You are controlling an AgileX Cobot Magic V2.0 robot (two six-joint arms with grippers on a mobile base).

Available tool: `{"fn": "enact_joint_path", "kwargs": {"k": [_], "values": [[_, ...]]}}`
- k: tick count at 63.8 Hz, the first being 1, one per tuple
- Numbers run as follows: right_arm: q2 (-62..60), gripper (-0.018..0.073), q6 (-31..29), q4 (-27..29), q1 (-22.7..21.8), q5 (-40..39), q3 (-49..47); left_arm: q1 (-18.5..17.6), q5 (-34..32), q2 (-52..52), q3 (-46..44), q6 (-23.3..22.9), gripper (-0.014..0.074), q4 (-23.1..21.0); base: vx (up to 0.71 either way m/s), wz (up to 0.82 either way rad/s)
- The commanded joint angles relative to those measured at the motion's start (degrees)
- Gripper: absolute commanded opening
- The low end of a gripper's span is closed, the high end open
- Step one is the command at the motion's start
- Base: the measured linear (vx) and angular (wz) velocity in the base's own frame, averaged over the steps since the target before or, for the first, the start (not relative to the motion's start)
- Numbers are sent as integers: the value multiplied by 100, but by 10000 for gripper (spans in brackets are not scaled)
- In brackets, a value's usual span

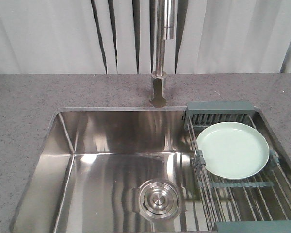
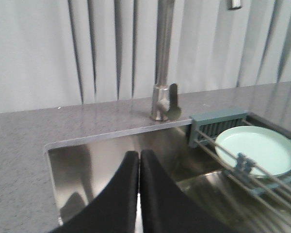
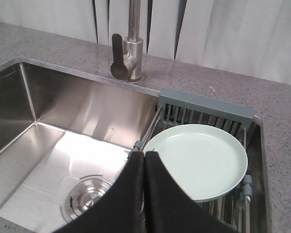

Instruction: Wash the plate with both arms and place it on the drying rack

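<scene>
Item: round pale mint-green plastic plate (image 1: 233, 149) lay flat on steel-rod drying rack (image 1: 242, 187); placement looked complete. My left end effector (image 2: 139, 167) and right end effector (image 3: 144, 167) were closed, empty.

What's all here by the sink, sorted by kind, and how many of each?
Plates: 1, the pale green plate
Drying racks: 1, the drying rack under it
Taps: 1, the steel tap
Sink basins: 1, the sink
Drain covers: 1, the round drain cover
Robot pincers: 2, the left pincer and right pincer, both shut
Total: 7
</scene>
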Motion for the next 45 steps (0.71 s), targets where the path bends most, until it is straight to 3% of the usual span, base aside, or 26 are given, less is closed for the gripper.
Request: {"fn": "enact_joint_path", "kwargs": {"k": [1,9,15,22,31,45], "values": [[60,-4,-47,141,-30,-326,-155,0,-1269,60,413,-29,-6,618,0,0],[60,-4,-47,141,-30,-326,-155,0,-2062,43,1147,-784,-6,1846,0,0],[60,-4,-47,164,-30,-326,-155,52,-2672,43,1575,-1182,-6,2346,0,0],[60,-4,-47,179,-30,-326,-155,255,-3232,43,1973,-1301,-6,2362,0,0],[60,-4,-47,179,-30,-326,-155,684,-3172,-19,1975,-1313,-6,2375,0,0],[60,-4,-47,179,-30,-326,-155,1258,-2254,-1007,1981,-1313,-6,2375,0,0]]}}
